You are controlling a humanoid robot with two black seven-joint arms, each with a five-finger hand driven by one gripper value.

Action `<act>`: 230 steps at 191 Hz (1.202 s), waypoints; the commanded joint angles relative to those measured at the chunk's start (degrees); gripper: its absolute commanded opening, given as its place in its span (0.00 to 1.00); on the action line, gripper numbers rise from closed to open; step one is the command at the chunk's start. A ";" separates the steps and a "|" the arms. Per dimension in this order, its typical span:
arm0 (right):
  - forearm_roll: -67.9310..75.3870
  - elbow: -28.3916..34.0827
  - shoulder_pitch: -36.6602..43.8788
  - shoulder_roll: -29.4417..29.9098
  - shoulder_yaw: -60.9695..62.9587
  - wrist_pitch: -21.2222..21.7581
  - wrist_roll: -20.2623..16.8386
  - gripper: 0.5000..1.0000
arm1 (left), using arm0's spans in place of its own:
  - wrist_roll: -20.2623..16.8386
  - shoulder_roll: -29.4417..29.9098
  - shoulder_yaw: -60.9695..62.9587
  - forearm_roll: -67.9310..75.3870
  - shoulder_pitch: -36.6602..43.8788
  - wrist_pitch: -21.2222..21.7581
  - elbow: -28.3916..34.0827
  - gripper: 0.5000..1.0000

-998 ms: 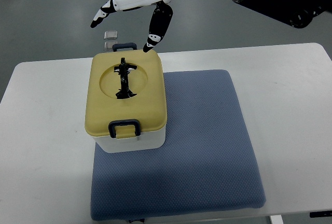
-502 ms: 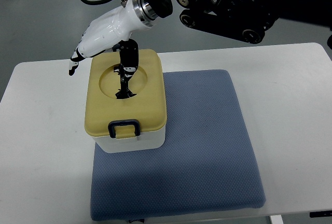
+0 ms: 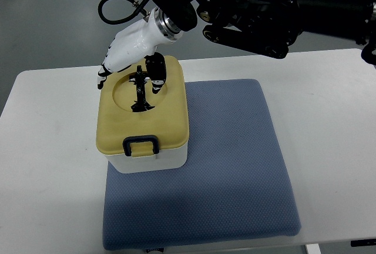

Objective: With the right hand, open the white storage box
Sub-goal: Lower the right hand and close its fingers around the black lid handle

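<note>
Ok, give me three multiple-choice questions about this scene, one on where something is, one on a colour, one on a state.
1. Where does the storage box stand?
A. on the blue mat's far-left corner
B. on the floor
C. at the table's right edge

2. What colour is the lid?
A. red
B. yellow
C. green

3. What state is the lid in?
A. removed
B. tipped open
C. closed

Answers: 1 A, the blue mat lies under it. 2 B, yellow above a white base. 3 C, flat on the base, with the right robot hand over its far end.

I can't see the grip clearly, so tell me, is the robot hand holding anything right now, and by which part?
Cannot be told: the right robot hand lies over the far edge of the box's yellow lid, beside the black handle.
</note>
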 commanded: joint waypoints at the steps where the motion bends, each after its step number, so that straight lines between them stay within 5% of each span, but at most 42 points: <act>1: -0.34 -0.20 0.04 0.01 -0.88 0.19 0.12 0.76 | -0.01 0.00 0.00 -0.01 0.00 0.00 0.01 1.00; 144: -1.04 -0.64 -1.01 0.19 -3.96 -1.13 -0.40 0.30 | -0.01 0.00 0.00 -0.01 0.00 0.00 -0.52 1.00; 177: -1.04 -0.91 -1.28 0.19 -4.40 -1.92 -0.67 0.00 | -0.01 0.00 0.00 -0.01 -0.09 0.00 -0.52 1.00; 230: -0.95 -1.34 -1.28 0.19 -4.40 -3.15 -1.37 0.00 | -0.01 0.00 0.00 -0.01 -0.09 0.00 -0.52 1.00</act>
